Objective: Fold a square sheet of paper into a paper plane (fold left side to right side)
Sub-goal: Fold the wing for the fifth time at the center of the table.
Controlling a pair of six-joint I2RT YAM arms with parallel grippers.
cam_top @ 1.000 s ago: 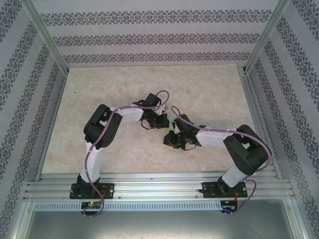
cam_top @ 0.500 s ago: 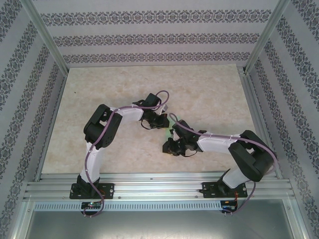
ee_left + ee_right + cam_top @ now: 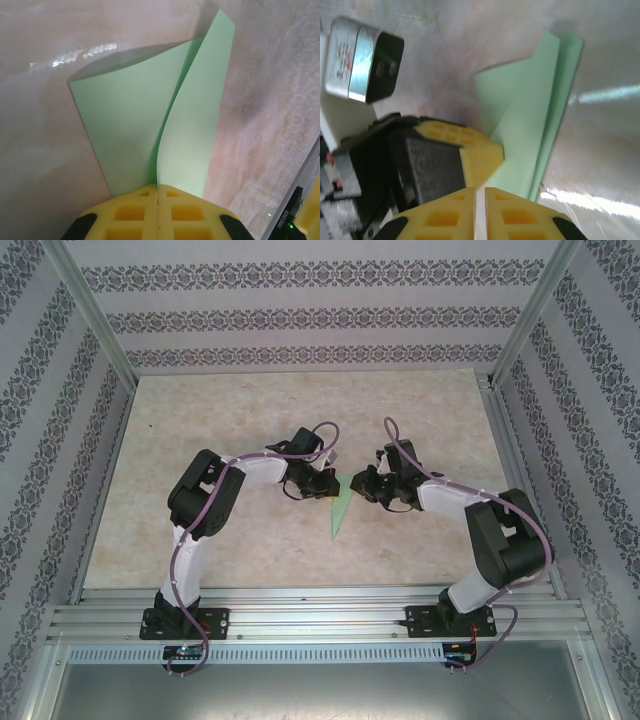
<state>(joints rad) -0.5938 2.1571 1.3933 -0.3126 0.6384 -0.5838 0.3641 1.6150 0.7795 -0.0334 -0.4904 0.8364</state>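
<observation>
The square sheet of paper is folded into a narrow, light green paper plane (image 3: 338,515) lying mid-table, its tip pointing toward the near edge. My left gripper (image 3: 329,485) is shut on its far end. In the left wrist view the yellow pads (image 3: 135,212) pinch the paper plane (image 3: 130,125), and one flap curls upright. My right gripper (image 3: 363,486) hovers just right of that end. In the right wrist view its jaws (image 3: 480,190) stand nearly together with a thin slit and nothing between them, next to the paper plane (image 3: 530,125) and the left gripper's pad (image 3: 475,152).
Aluminium rails (image 3: 320,605) run along the near edge, with both arm bases on them. Patterned walls and metal posts (image 3: 95,320) enclose the beige table (image 3: 200,420). The two grippers are very close together.
My right gripper has lifted off the plane's near tip and swung away to the far end beside the left gripper, uncovering the paper. The left gripper has held still.
</observation>
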